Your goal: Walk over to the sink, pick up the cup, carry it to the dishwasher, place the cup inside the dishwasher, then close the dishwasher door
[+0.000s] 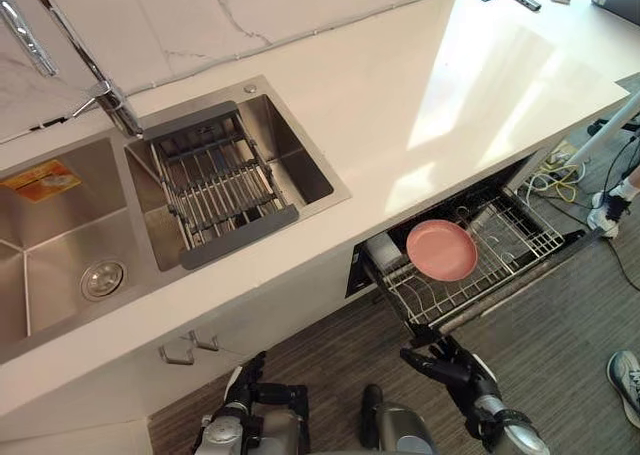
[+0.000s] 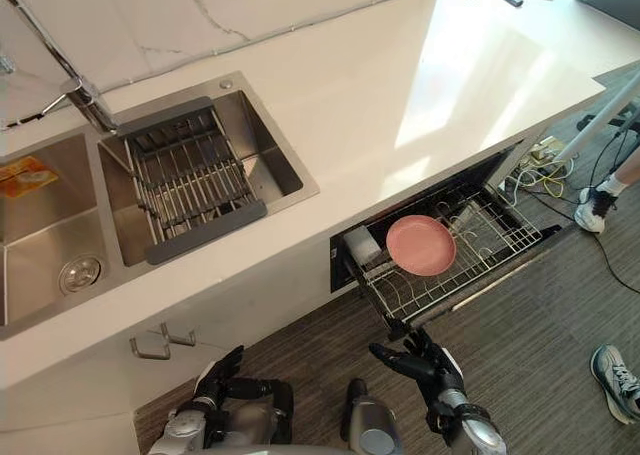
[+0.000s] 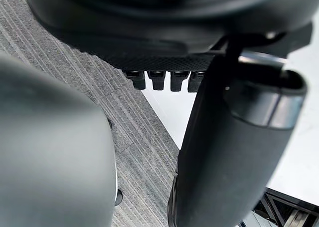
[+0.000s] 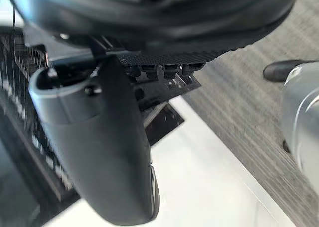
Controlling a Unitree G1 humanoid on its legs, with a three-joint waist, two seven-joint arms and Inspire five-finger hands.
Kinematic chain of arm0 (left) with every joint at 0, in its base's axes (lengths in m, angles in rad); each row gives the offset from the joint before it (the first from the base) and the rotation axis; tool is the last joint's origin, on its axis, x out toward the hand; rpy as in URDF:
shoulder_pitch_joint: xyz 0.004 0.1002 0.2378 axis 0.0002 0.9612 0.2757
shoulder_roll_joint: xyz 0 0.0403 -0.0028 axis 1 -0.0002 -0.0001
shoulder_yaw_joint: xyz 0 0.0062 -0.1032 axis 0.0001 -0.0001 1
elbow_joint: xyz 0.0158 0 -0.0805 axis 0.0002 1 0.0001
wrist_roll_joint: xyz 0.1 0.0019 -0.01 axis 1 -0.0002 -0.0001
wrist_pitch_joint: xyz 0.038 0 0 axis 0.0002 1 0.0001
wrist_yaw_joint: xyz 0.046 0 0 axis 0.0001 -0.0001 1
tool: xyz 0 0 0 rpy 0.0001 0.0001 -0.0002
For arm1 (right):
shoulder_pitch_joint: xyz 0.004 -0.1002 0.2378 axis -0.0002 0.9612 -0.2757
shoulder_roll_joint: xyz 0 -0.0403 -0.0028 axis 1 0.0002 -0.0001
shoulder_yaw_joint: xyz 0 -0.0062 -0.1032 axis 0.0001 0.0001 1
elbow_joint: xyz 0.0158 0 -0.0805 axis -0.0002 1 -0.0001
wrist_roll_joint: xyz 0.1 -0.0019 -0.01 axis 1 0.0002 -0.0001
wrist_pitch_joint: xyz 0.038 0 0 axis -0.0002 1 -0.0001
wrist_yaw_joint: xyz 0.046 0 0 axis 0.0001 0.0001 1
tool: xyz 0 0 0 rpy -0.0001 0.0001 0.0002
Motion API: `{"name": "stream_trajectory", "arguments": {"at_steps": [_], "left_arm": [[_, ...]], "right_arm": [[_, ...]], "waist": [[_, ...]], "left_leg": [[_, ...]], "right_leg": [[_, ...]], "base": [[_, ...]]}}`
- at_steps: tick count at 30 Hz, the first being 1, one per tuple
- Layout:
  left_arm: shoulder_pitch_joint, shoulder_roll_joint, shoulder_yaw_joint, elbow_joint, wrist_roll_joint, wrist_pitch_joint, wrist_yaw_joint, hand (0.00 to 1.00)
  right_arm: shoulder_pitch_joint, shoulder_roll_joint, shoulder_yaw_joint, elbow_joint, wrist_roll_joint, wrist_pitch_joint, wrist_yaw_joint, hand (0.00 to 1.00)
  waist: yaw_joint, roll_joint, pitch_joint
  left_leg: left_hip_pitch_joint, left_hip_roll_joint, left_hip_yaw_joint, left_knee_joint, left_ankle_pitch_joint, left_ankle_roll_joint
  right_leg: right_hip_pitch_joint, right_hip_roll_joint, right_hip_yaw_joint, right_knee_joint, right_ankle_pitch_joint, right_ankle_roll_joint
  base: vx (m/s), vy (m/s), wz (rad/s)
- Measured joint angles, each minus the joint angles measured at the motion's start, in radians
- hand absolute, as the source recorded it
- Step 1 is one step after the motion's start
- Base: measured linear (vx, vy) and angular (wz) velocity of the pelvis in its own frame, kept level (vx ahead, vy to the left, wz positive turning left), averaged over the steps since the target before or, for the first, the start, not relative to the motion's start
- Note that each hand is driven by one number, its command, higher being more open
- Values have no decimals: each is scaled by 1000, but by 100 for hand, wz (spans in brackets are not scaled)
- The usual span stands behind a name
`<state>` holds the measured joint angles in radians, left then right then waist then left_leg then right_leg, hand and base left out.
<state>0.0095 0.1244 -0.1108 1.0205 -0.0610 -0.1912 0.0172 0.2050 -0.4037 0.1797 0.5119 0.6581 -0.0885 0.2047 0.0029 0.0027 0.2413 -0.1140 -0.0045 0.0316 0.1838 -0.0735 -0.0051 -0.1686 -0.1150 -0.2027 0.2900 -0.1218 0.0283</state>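
The double sink [image 1: 290, 155] is set in the white counter, and a grey drain rack [image 1: 215, 185] with nothing on it spans its right basin. To the right, under the counter, the dishwasher [image 1: 480, 250] stands open with its wire rack pulled out. On that rack rest a pink plate [image 1: 441, 250] and, at its left end, a white cup-like object [image 1: 383, 250]. My left hand [image 1: 245, 380] hangs low in front of the cabinet, open and holding nothing. My right hand [image 1: 450, 365] is open and also holding nothing, just below the rack's front corner. Its thumb [image 4: 99, 147] shows beside the dark rack.
A chrome faucet [image 1: 60, 45] stands behind the sink. Two cabinet hooks [image 1: 190, 347] stick out below the counter edge. Cables [image 1: 555, 175] lie on the floor past the dishwasher, and a person's shoes [image 1: 625, 380] stand at the right. Striped grey flooring lies in front.
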Motion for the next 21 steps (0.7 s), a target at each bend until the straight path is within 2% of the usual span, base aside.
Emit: {"name": "stream_trajectory", "arguments": {"at_steps": [10, 14, 18, 21], "left_arm": [[-16, -3, -18, -2, 0, -10, 3, 100], [-22, -4, -18, -8, -1, -18, 14, 100], [-29, -10, -18, -36, -21, -24, 32, 100], [-35, -19, -17, -66, -40, -27, 39, 100]], "right_arm": [[-145, -15, 66, -32, -115, 2, -2, 100], [-229, 6, 74, 0, -180, 2, -48, 100], [-382, 26, 73, 70, -203, 2, -122, 100], [-520, 26, 75, 126, -220, 4, -164, 100]], "waist": [[3, 18, 34], [5, 24, 57], [13, 43, 98], [39, 61, 127]], "left_leg": [[-11, 1, -23, -7, 12, -4], [-18, -4, -25, -1, 13, -5], [-52, -2, -29, 19, 14, -3], [-83, 1, -32, 31, 16, -1]], "right_leg": [[0, 1, -22, -7, 5, -8], [-3, 2, -22, -6, 5, -8], [-35, 1, -24, 14, 7, -11], [-66, 1, -24, 30, 11, -16]], "base": [[8, -6, 6], [11, 2, 0], [-53, -3, 3], [-93, -4, 2]]}}
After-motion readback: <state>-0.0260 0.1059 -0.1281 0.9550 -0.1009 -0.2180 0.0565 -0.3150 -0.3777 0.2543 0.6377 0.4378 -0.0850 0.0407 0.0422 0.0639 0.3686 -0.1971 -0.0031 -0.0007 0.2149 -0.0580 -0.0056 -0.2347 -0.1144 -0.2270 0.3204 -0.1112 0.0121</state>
